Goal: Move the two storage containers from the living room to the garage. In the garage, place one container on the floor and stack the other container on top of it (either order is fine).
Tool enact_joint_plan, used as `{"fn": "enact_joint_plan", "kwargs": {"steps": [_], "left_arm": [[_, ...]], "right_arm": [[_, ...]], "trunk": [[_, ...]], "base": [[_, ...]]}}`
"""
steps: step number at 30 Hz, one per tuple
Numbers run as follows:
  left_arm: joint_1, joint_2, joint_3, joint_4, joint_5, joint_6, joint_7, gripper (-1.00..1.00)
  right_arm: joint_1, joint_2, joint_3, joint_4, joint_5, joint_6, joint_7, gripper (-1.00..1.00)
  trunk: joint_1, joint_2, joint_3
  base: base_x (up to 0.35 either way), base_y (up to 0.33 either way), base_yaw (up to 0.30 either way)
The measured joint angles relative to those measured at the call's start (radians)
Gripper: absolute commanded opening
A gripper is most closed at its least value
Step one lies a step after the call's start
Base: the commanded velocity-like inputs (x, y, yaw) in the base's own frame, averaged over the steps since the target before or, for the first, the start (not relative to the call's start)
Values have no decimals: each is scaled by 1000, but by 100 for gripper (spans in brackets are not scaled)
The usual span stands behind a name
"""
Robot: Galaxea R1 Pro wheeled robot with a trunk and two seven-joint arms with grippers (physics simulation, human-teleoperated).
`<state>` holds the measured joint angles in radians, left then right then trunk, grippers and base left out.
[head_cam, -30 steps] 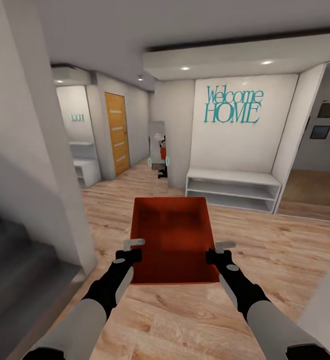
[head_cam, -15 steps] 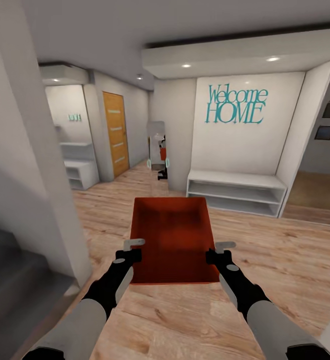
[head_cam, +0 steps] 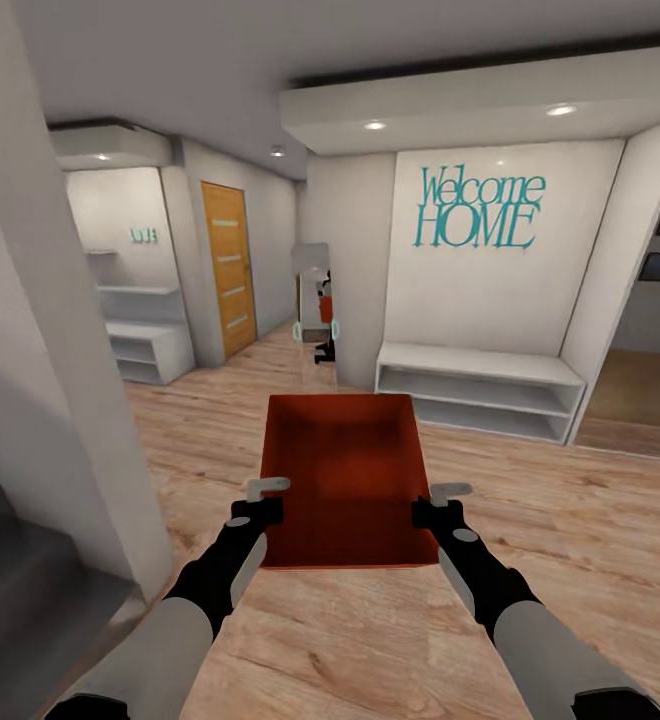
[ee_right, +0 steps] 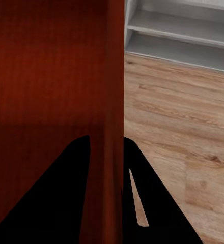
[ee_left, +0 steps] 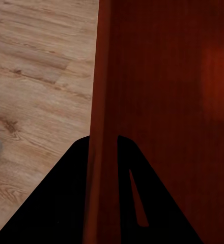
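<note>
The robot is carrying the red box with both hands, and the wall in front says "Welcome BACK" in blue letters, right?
Not quite. The sign says "Welcome HOME", as the head view shows. The rest holds: the left hand and right hand each grip a side wall of the red box.

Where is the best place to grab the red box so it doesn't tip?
On its two long side walls, one gripper per side, as now: the left gripper pinches the storage container on its left wall and the right gripper its right wall. The walls are thin, straight and open-topped, so fingers straddle them.
</note>
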<state>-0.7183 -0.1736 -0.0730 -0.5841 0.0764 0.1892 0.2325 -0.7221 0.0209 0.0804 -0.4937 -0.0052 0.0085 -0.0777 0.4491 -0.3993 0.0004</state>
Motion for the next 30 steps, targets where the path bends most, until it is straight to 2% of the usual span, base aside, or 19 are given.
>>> {"fn": "enact_joint_plan", "kwargs": {"steps": [30], "left_arm": [[0,0,0,-2,3,0,0,-100]], "right_arm": [[0,-2,3,-8,-1,6,2,-100]], "trunk": [[0,0,0]], "base": [[322,0,0]]}}
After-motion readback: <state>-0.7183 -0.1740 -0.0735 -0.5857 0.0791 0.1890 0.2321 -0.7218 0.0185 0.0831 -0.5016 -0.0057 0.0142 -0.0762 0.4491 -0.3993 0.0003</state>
